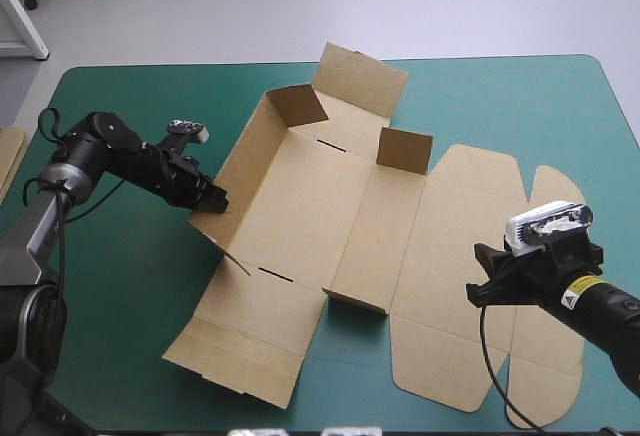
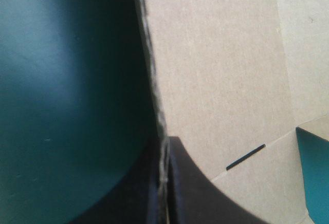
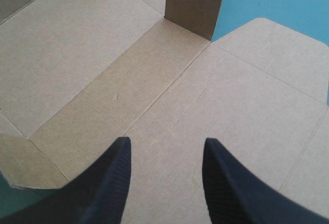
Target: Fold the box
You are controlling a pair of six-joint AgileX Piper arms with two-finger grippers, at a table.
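High view: the box (image 1: 330, 226) lies on the counter (image 1: 120, 326), partly raised. The left hand (image 1: 212, 196) grips its upright wall (image 1: 245, 161); the right hand (image 1: 478, 274) hovers over the lid (image 1: 470, 216).

Left wrist: the fingers (image 2: 190, 183) clamp the wall's edge.

Right wrist: the fingers (image 3: 110, 178) stand apart, with the lid under them.

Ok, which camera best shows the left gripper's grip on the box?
Left wrist view: the left gripper is shut on the box wall's edge. High view shows it small; right wrist view misses it.
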